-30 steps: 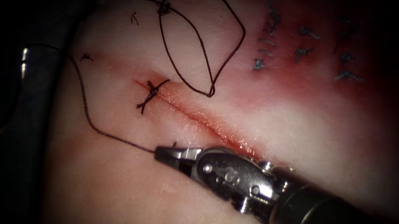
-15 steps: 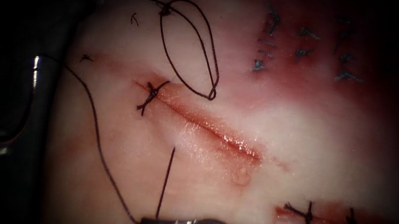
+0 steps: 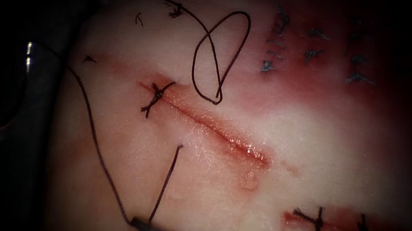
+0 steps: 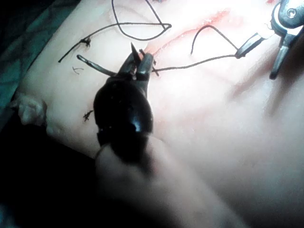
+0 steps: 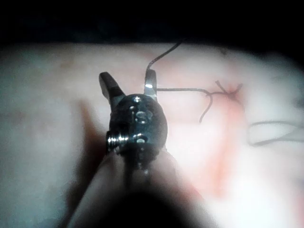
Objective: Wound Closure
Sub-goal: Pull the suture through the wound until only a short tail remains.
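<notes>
Thread (image 3: 98, 147) meets one tip of the right end effector (image 5: 129, 82), whose jaws stand apart.

glossy wet tissue (image 3: 318, 145), dark thread (image 3: 97, 144)

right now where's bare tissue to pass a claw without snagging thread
Bare tissue lies right of the cut, between the ink marks and the lower stitches. Crowded: the thread loop above the cut, strands at the right claw.

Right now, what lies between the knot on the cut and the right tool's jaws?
In the endoscope view, bare tissue, and one thread strand running from the right tool toward the cut.
</notes>
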Tool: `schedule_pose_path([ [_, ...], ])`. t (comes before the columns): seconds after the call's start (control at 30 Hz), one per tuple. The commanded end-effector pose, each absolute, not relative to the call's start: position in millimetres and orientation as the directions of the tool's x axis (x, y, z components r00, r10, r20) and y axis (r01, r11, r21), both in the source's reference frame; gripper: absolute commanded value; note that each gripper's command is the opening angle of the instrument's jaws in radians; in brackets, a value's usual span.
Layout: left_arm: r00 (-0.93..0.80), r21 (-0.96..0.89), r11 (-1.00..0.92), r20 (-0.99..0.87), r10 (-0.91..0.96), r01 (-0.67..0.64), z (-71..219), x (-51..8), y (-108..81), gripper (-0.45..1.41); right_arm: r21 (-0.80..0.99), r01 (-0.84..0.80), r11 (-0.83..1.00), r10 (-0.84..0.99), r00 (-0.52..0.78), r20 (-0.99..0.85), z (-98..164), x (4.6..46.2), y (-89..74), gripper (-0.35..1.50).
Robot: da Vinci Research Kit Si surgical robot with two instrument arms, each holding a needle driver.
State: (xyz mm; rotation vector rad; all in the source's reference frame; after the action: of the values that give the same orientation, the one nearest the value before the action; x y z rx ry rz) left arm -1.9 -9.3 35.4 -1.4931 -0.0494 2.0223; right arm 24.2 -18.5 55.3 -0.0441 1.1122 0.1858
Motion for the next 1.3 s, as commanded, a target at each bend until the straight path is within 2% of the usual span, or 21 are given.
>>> schedule_pose_path([
  [0.03,-0.179,-0.363,-0.807,-0.855,0.488,-0.465,36.4,-2.0,-8.5,-0.35,0.034,-0.176,0.984,0.109,0.437,-0.893,55.7,23.5,-17.3,1.43],
  [0.2,-0.211,-0.309,-0.792,-0.855,0.474,-0.527,38.3,0.0,-6.7,-0.35,-0.016,-0.162,0.987,0.062,0.465,-0.883,56.0,21.2,-14.7,1.3],
  [0.33,-0.215,-0.3,-0.789,-0.855,0.472,-0.536,39.1,0.5,-6.6,-0.35,-0.041,-0.159,0.986,0.042,0.484,-0.874,57.1,20.9,-13.6,1.3],
  [0.4,-0.226,-0.289,-0.782,-0.851,0.474,-0.552,40.0,1.2,-6.1,-0.35,-0.043,-0.144,0.989,0.036,0.505,-0.862,58.8,20.3,-12.7,1.38],
  [0.5,-0.257,-0.241,-0.769,-0.848,0.464,-0.593,40.8,2.9,-5.1,-0.35,-0.043,-0.15,0.988,0.037,0.491,-0.87,59.0,19.3,-13.3,1.38],
  [0.63,-0.254,-0.218,-0.746,-0.85,0.462,-0.629,41.6,5.7,-3.7,-0.35,-0.034,-0.162,0.986,0.048,0.472,-0.88,58.3,17.8,-13.4,1.2],
  [1.0,-0.256,-0.195,-0.739,-0.856,0.45,-0.645,42.9,4.0,-4.5,-0.35,0.032,-0.242,0.97,0.154,0.509,-0.847,62.9,21.2,-10.1,1.25],
  [1.17,-0.265,-0.193,-0.759,-0.861,0.435,-0.622,43.2,2.9,-5.3,-0.35,0.07,-0.249,0.966,0.195,0.52,-0.832,65.3,23.4,-9.9,1.2],
  [1.27,-0.268,-0.194,-0.767,-0.861,0.432,-0.612,43.2,2.5,-5.5,-0.35,0.074,-0.245,0.967,0.197,0.528,-0.826,65.5,23.6,-9.7,0.94],
  [1.3,-0.264,-0.195,-0.768,-0.864,0.429,-0.61,43.2,2.2,-5.6,-0.35,0.084,-0.23,0.969,0.198,0.533,-0.822,65.5,23.6,-9.7,0.31],
])
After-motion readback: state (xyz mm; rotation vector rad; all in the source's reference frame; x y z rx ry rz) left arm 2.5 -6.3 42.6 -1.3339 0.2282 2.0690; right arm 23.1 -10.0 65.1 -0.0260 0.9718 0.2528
